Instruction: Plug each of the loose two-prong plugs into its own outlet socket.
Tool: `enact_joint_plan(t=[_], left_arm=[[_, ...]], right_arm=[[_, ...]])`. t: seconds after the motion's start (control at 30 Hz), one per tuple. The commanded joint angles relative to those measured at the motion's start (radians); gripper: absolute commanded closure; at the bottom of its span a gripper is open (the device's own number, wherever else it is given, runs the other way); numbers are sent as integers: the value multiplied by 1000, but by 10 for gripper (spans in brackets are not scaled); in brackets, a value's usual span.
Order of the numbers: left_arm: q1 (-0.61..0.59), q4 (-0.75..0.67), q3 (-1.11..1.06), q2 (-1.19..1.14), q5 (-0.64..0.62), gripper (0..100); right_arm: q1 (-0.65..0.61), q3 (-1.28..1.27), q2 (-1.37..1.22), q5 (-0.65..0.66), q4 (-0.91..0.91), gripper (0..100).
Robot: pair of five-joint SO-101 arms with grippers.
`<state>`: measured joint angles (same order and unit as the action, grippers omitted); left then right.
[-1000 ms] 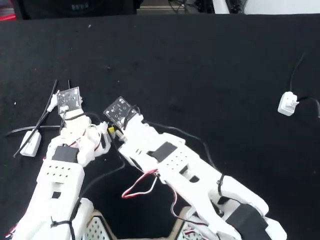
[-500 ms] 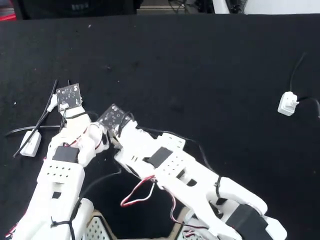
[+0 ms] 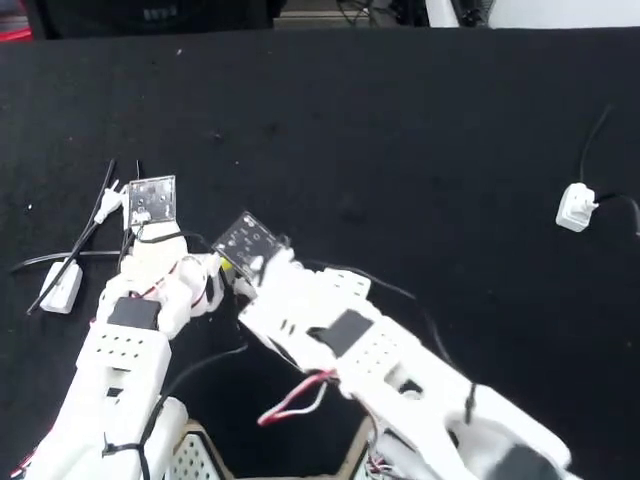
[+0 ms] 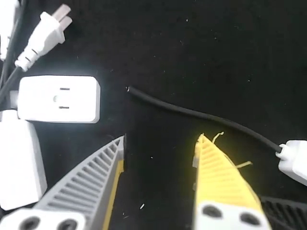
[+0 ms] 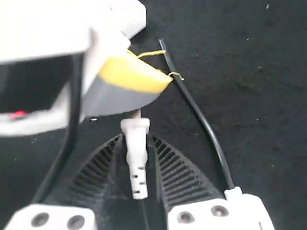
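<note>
— How is the left gripper (image 4: 161,138) seen?
— It is held partly open over the black table (image 3: 400,120), and nothing is caught between its grey and yellow fingers. A white socket (image 4: 60,99) with two slots is seen lying just beyond the grey finger, apart from it.
— And where are the loose plugs found?
— One white plug (image 4: 45,36) is seen lying past the socket, its prongs bare and set into nothing. A second plug (image 5: 136,167) is gripped by the right gripper (image 5: 135,140), whose black fingers are drawn in narrowly on its body. Its front end is pointed at the left gripper's yellow finger, very near it. Whether the two touch cannot be told.
— What else is laid on the table?
— A black cable (image 4: 201,115) is run just beside the yellow finger. In the high view a white block (image 3: 60,285) is seen left of the left arm, and a white adapter (image 3: 575,207) with its cord is set well apart at the far right
</note>
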<state>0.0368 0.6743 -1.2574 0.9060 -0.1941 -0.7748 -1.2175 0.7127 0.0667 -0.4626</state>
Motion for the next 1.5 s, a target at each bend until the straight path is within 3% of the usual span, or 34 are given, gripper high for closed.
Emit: enact_joint_plan(t=[0.0, 0.57, 0.7, 1.1, 1.33, 1.47], left_arm=[[8, -2, -1, 6, 18, 766], [8, -2, -10, 6, 15, 766], [8, -2, -10, 6, 14, 766], [-84, -2, 88, -5, 17, 766], [-82, 5, 117, -23, 29, 766], [-58, 55, 243, -172, 92, 766]], right_arm=[[29, -18, 139, -9, 23, 988], [31, -41, 170, -9, 101, 988], [84, -35, 173, -9, 95, 988], [402, 101, 168, 55, -402, 988], [417, 162, 168, 201, -626, 988], [417, 168, 168, 233, -680, 988]])
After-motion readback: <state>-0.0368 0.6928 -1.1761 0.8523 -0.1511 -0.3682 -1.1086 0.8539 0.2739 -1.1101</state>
